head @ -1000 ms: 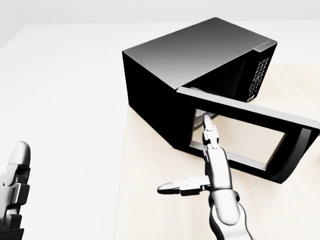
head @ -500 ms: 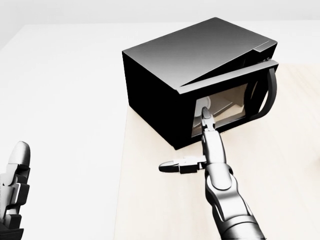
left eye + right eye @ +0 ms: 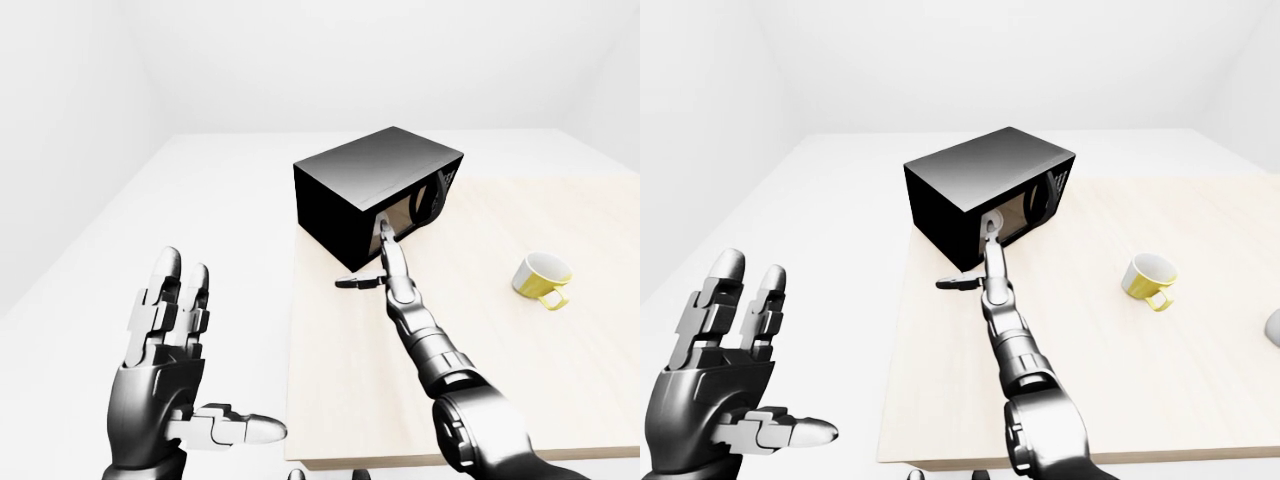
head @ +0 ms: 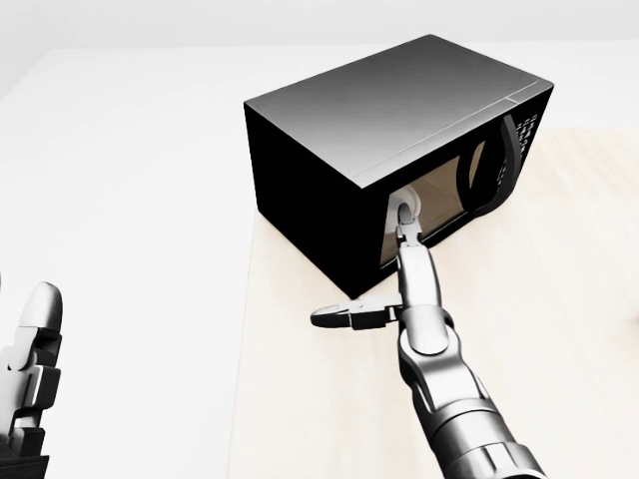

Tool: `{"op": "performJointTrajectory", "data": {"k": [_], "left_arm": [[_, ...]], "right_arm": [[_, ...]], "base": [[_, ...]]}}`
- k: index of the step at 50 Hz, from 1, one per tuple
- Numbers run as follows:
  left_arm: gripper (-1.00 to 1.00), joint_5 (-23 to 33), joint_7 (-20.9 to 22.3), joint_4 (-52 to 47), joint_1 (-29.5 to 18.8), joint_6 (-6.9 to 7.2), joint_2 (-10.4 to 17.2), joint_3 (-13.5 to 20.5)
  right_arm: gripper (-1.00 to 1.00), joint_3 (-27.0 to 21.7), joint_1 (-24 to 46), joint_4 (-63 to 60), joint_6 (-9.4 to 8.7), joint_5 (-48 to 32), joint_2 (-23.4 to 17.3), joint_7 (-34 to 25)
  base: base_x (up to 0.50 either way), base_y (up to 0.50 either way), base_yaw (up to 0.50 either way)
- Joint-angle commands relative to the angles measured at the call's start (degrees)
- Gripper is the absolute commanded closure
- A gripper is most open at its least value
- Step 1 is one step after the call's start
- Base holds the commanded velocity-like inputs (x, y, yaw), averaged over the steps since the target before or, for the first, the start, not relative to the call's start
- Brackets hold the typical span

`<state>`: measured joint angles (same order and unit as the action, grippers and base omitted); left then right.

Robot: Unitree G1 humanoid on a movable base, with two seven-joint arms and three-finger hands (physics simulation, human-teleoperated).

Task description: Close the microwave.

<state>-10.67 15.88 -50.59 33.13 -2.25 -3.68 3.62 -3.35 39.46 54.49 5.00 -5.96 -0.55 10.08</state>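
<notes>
Black microwave (image 4: 394, 150) door nearly shut in front of the right hand (image 4: 404, 261) — eye views add the open left hand (image 3: 165, 340) and yellow-handled white mug (image 3: 541, 279).

The microwave (image 4: 399, 130) has a matt black casing with a soft sheen on its top panel; its door window is smooth, glossy glass. The surface (image 4: 559, 329) is pale, matt wood with faint grain. The right robot hand (image 4: 404, 289) and left robot hand (image 3: 165, 375) are smooth, satin grey metal with darker joints. The cup (image 3: 541, 279) is glossy white with a yellow handle.
</notes>
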Motion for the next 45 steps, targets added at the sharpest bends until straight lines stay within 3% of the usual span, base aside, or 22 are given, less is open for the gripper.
{"op": "performJointTrajectory", "data": {"k": [1, 13, 20, 23, 25, 26, 28, 29, 30, 34, 43, 45], "left_arm": [[-1.0, -0.1, -0.1, 0.1, -0.1, -0.1, 0.2, 0.2], [-1.0, 0.2, 0.4, -0.1, 0.4, -0.35, -0.2, 0.2], [-1.0, 0.5, 0.1, -0.2, 0.5, -0.43, 0.0, -0.4], [-1.0, 0.5, -0.1, -0.2, 0.5, -0.5, 0.2, -0.5], [-1.0, 0.4, -0.2, -0.2, 0.6, -0.49, 0.2, -0.5], [-1.0, 0.3, -0.2, -0.3, 0.7, -0.6, 0.3, -0.6], [-1.0, 0.3, -0.2, -0.3, 0.7, -0.62, 0.3, -0.6], [-1.0, 0.5, -0.3, -0.1, 0.6, -0.66, 0.3, -0.7], [-1.0, 0.8, -0.4, 0.1, 0.5, -0.69, 0.4, -0.9], [-1.0, 0.6, -0.5, -0.1, 0.8, -0.91, 0.5, -1.0], [-1.0, 0.7, -1.1, 0.1, 1.0, -1.32, 1.2, -1.6], [-1.0, 0.9, -1.2, 0.5, 0.5, -1.15, 1.1, -1.5]], "right_arm": [[-1.0, -0.2, 16.9, 14.5, 0.0, 2.1, 0.2, 0.1], [-1.0, 0.0, 15.1, 13.4, 0.0, 1.5, 0.0, -0.3], [-1.0, 0.1, 11.7, 5.0, 0.0, 3.4, -0.7, -1.8], [-1.0, 1.8, 2.8, -16.5, 0.0, 3.7, -0.7, -3.0], [-1.0, 2.6, -1.7, -26.6, -4.0, 3.1, -0.7, -3.4], [-1.0, 2.9, -4.8, -32.7, -7.0, 3.0, -0.6, -4.0], [-1.0, 2.9, -5.3, -33.6, -7.54, 2.9, -0.5, -4.1], [-1.0, 3.6, -8.9, -39.5, -9.56, 2.3, -0.3, -4.8], [-1.0, 4.2, -15.0, -48.9, -10.0, 2.0, -0.1, -5.8], [-1.0, 4.8, -25.9, -62.1, -10.0, 1.4, 0.4, -7.9], [-1.0, 4.0, -41.9, -73.6, -10.0, 2.7, 0.3, -9.7], [-1.0, 3.2, -49.1, -78.8, -8.91, 5.2, 0.6, -10.8]], "base": [[0.01, 0.0, 0.0], [0.01, 0.0, 0.0], [0.01, 0.0, 0.0], [0.0, 0.0, 0.0], [0.0, 0.0, 0.0], [0.0, 0.0, 0.0], [0.0, 0.0, 0.0], [0.0, 0.0, 0.0], [0.0, 0.0, 0.0], [0.0, 0.0, 0.0], [0.0, 0.0, 0.0], [0.0, 0.0, 0.0]]}}
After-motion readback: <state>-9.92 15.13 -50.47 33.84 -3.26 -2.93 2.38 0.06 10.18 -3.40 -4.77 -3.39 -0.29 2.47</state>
